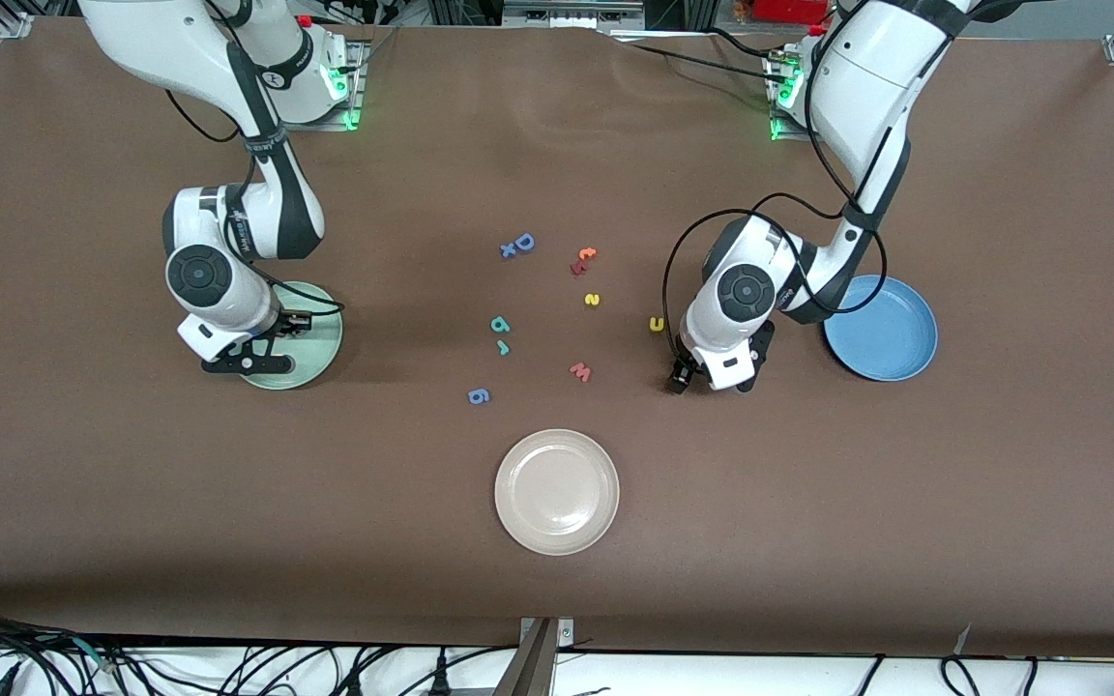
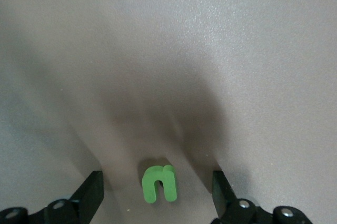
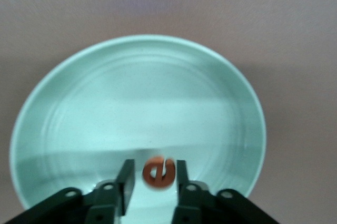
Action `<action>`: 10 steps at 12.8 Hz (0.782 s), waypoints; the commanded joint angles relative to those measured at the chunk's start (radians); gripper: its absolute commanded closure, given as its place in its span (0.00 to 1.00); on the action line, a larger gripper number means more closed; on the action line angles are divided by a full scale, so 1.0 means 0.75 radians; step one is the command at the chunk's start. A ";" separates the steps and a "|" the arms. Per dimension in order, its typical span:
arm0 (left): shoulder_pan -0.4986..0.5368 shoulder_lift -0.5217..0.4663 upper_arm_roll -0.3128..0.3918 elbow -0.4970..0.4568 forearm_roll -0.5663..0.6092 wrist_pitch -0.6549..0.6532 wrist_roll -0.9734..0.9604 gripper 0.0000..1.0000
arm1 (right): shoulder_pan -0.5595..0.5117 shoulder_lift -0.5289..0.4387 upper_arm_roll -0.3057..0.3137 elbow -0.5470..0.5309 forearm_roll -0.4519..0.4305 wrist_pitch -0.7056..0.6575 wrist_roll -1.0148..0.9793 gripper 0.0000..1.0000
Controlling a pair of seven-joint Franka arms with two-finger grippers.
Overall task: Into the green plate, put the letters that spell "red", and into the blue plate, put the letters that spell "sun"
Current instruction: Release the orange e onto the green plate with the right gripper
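My right gripper (image 1: 262, 353) hangs over the pale green plate (image 1: 320, 360), open. The orange e (image 3: 158, 172) is loose between its fingertips, clear of one pad, above the green plate (image 3: 137, 103). My left gripper (image 1: 712, 379) is low over the table beside the blue plate (image 1: 881, 329), fingers (image 2: 92, 190) wide open. The green n (image 2: 159, 184) lies on the table between them, untouched; the front view hides it. The yellow u (image 1: 656, 324) and yellow s (image 1: 592, 300) lie mid-table. The teal d (image 1: 499, 325) and teal r (image 1: 503, 348) lie between the two grippers.
A beige plate (image 1: 557, 491) sits nearest the front camera. Loose on the table are a blue capital D (image 1: 524, 242), a red and orange pair (image 1: 583, 259), a pink w (image 1: 581, 371) and a blue g (image 1: 479, 395).
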 commanded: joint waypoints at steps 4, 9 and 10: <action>-0.015 0.041 0.013 0.017 0.070 -0.010 -0.012 0.74 | 0.020 -0.064 0.075 0.183 0.156 -0.310 0.040 0.00; -0.015 0.048 0.013 0.021 0.070 -0.010 -0.012 1.00 | 0.077 0.033 0.294 0.335 0.198 -0.255 0.557 0.00; -0.013 0.048 0.013 0.023 0.070 -0.010 -0.012 1.00 | 0.079 0.046 0.333 0.342 0.202 -0.220 0.635 0.00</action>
